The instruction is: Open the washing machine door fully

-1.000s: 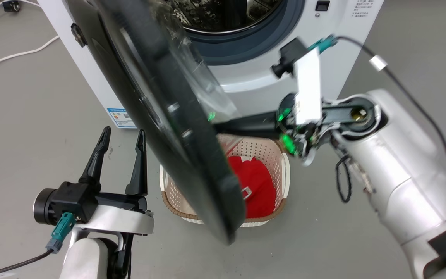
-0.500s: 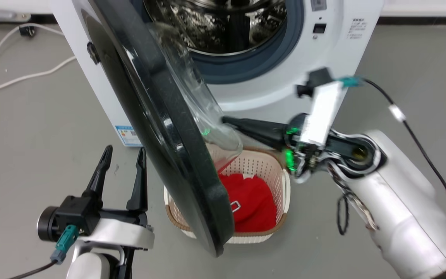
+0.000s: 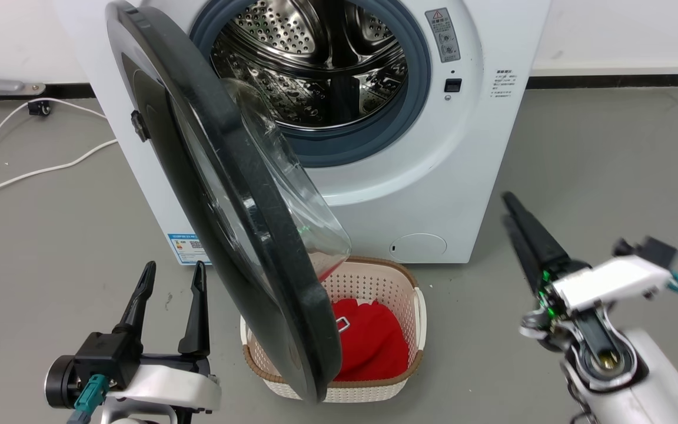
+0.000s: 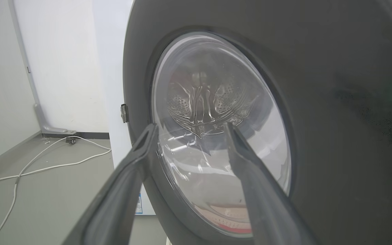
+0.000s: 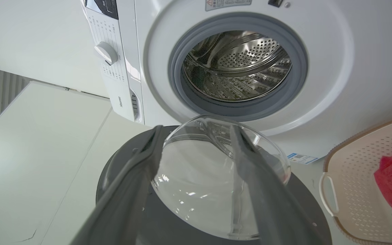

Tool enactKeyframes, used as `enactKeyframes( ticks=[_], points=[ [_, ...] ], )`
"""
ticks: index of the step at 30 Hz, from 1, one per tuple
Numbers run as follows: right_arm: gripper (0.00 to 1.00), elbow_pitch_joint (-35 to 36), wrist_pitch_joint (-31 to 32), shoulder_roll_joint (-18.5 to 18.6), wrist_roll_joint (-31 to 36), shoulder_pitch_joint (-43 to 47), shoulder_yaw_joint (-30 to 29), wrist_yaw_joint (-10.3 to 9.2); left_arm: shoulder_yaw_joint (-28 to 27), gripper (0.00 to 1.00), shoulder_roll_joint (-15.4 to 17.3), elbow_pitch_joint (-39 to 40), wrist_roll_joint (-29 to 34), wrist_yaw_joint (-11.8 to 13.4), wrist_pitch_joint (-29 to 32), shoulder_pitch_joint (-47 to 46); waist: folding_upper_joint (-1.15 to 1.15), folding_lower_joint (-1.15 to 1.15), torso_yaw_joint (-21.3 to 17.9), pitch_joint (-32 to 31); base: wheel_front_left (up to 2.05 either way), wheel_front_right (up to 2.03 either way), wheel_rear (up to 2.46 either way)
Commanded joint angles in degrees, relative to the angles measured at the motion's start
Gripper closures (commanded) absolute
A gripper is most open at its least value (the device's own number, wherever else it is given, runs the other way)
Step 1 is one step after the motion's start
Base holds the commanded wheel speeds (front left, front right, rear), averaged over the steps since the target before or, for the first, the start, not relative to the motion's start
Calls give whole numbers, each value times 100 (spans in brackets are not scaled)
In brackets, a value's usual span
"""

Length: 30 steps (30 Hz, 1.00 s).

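The washing machine (image 3: 462, 165) is a white front-loader with its steel drum (image 3: 327, 65) exposed. The washing machine door (image 3: 227, 194), a black disc with a bulging glass bowl (image 3: 292, 194), is hinged at the left and stands out roughly square to the front. My left gripper (image 3: 173, 271) is open at the lower left, facing the door's outer face (image 4: 318, 102) without touching it. My right gripper (image 3: 507, 209) is open at the lower right, well clear of the door. Between its own fingers (image 5: 196, 127), the right wrist view looks onto the bowl (image 5: 209, 190).
A cream perforated basket (image 3: 415, 306) holding a red cloth (image 3: 374, 341) sits on the floor under the door's free edge. White cables (image 3: 33, 171) trail over the grey floor at the left. Bare floor lies to the machine's right.
The head camera has tilted up. My right gripper has pulled back from the door's inner side to the lower right. The door holds about the same angle; the left gripper stays put.
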<state>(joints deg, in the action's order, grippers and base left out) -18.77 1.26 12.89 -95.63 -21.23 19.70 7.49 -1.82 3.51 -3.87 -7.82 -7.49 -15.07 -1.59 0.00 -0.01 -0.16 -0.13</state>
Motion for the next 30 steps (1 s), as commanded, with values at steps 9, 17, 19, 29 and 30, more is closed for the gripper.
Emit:
enactKeyframes(
  ticks=[9,17,19,29,30],
  points=[
    [0,387,-1640,-56,3198,976,-1271,0,-154,0,-22,34,36,0,-13,53,0,1,-60,-34,0,0,0],
    [0,2021,-1643,-799,7333,1466,-2380,-1,-189,0,-32,38,85,0,-13,-20,0,1,-119,-7,0,0,0],
    [0,2302,-1641,-901,8046,1647,-2332,-1,-190,0,-34,32,105,0,-13,-57,0,1,-120,1,0,0,0],
    [0,2157,-1638,-1008,9319,2289,-2015,-2,-165,0,-36,13,140,0,-13,-105,0,1,-115,16,0,0,0],
    [0,2055,-1639,-1008,9271,2306,-2017,-2,-165,0,-36,11,141,0,-13,-106,0,1,-117,19,0,0,0]
  ],
)
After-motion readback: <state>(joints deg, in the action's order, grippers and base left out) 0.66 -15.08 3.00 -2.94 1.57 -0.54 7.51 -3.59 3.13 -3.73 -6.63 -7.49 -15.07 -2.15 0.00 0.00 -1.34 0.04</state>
